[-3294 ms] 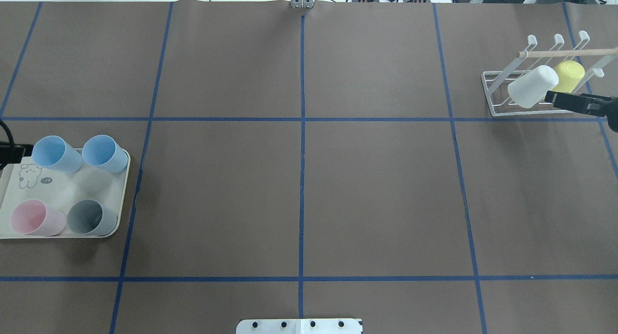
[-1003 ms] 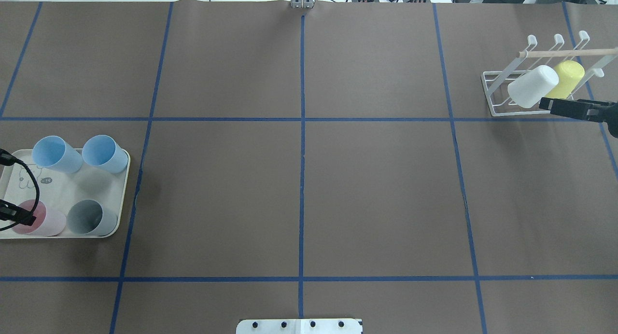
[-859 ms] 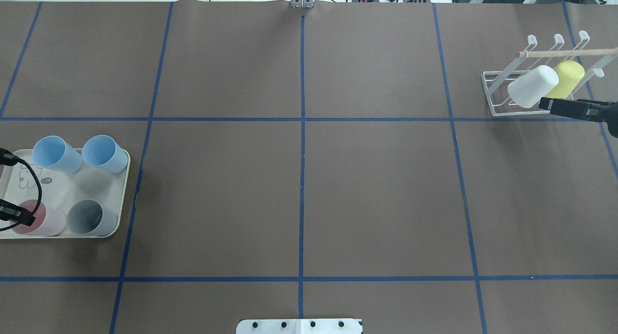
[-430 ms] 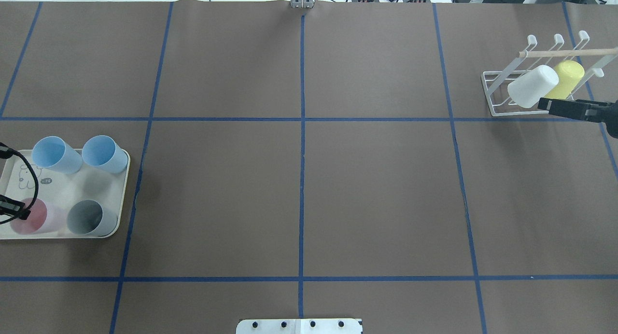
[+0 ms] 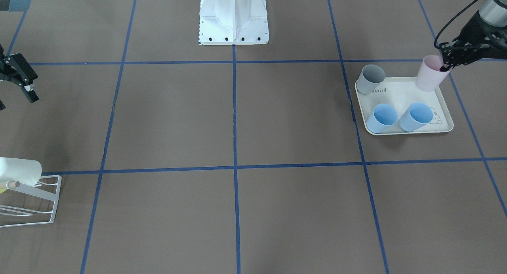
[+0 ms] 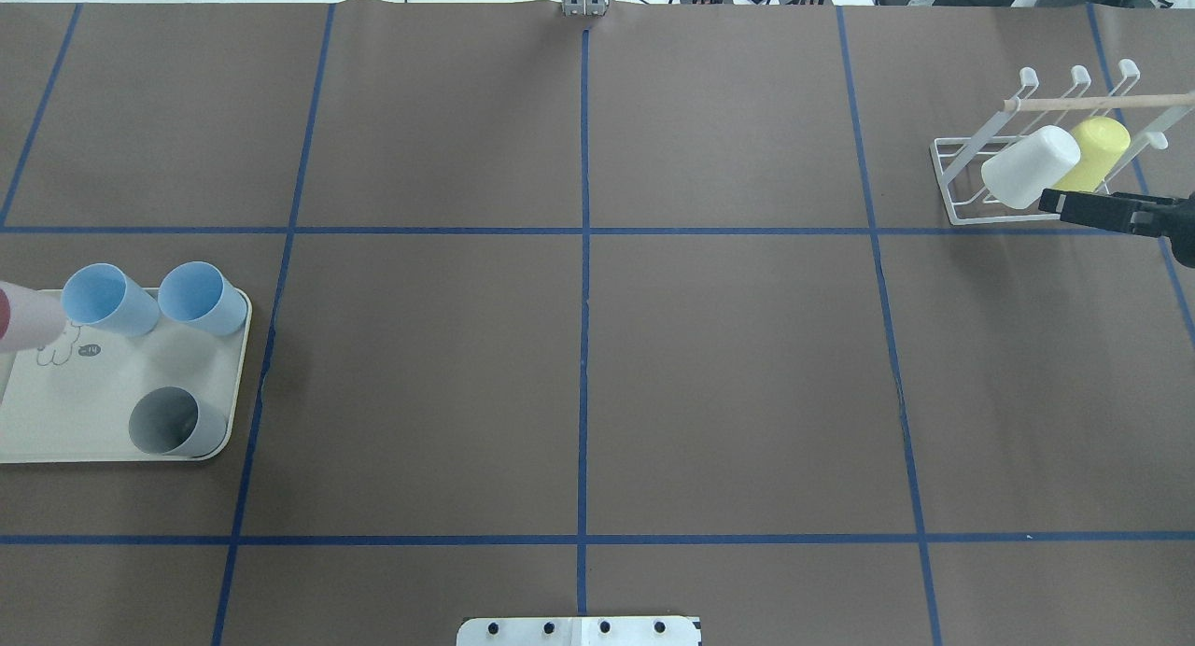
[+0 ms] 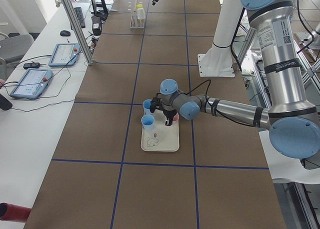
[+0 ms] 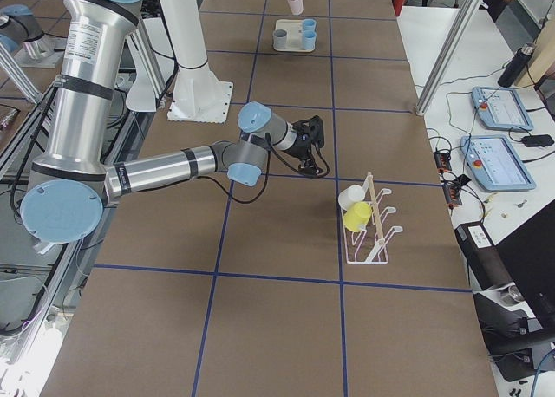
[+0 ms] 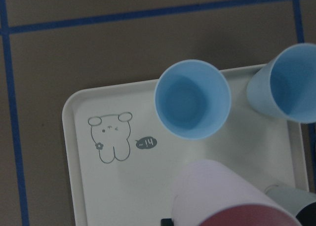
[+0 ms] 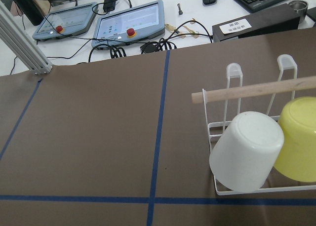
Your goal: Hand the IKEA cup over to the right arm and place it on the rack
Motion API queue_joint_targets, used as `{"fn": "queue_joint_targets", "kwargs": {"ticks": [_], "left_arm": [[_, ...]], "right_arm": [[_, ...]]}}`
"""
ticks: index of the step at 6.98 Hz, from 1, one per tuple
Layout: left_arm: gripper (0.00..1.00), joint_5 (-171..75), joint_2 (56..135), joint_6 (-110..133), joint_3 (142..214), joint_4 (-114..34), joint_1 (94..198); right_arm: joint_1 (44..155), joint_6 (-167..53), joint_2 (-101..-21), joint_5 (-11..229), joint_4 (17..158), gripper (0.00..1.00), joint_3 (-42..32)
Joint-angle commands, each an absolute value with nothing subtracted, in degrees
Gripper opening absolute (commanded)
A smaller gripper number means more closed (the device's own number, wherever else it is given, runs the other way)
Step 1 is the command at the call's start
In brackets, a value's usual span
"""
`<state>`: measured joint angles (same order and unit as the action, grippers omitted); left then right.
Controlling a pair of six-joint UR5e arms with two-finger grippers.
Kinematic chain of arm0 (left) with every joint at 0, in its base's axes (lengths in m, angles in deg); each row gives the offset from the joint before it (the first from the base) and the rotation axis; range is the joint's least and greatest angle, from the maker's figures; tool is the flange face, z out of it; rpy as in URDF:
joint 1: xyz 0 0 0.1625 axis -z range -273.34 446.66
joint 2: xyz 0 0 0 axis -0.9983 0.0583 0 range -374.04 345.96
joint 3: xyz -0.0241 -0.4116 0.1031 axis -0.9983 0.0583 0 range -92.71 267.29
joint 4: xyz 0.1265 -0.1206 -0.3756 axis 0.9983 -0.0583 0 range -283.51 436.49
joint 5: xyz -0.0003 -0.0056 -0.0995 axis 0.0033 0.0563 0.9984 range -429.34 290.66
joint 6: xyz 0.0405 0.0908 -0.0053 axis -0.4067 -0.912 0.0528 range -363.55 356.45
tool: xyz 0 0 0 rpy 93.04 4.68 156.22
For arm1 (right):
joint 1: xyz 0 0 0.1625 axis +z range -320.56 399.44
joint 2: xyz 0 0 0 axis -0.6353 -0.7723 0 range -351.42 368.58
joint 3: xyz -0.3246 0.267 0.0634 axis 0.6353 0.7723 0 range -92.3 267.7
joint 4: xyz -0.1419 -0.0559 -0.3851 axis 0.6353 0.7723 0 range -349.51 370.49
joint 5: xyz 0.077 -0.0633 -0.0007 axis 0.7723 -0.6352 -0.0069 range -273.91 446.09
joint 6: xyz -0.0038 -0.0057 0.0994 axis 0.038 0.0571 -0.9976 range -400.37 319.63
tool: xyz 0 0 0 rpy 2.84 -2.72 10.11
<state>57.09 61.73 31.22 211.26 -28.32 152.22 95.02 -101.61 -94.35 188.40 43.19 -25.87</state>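
Observation:
My left gripper [image 5: 444, 65] is shut on the rim of a pink cup [image 5: 429, 75] and holds it upright above the cream rabbit-print tray [image 5: 400, 133]. The pink cup shows at the overhead view's left edge [image 6: 23, 316] and low in the left wrist view [image 9: 222, 194]. The white wire rack [image 6: 962, 207] stands far right with a white cup [image 6: 1029, 167] and a yellow cup [image 6: 1102, 147] on it. My right gripper [image 6: 1050, 201] hovers open and empty just in front of the rack.
Two blue cups [image 6: 110, 299] [image 6: 201, 297] and a grey cup [image 6: 175, 422] stand on the tray [image 6: 238, 385]. The robot base [image 5: 233, 16] is at mid table. Monitors and cables lie beyond the table's far edge.
My left gripper closed on the pink cup and lifted it off the tray's near-left corner, up toward the overhead view's left edge. My right gripper drifted slightly away from the rack.

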Motion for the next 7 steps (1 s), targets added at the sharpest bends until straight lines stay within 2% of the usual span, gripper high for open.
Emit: {"fn": "queue_joint_targets", "kwargs": {"ticks": [1, 3, 4, 6, 7], "left_arm": [[0.00, 57.22, 67.39, 37.71, 218.59, -25.30, 155.11], [0.00, 57.57, 78.45, 56.12, 218.95, -25.72, 153.21], [0.00, 57.14, 85.12, 66.74, 218.43, -26.08, 146.84], [0.00, 48.93, 106.35, 91.88, 209.96, -26.78, 131.99], [0.00, 40.69, 111.59, 99.38, 204.68, -35.14, 124.44]], "right_arm": [[94.99, -101.63, -93.55, 188.30, 43.18, 1.00, -26.12], [94.81, -106.86, -93.55, 189.17, 43.27, 1.00, -27.52], [94.29, -113.87, -91.29, 191.01, 43.27, 1.00, -28.22], [94.28, -128.36, -86.90, 195.14, 43.36, 1.00, -30.33], [94.02, -138.01, -83.39, 197.60, 43.36, 1.00, -31.38]]}}
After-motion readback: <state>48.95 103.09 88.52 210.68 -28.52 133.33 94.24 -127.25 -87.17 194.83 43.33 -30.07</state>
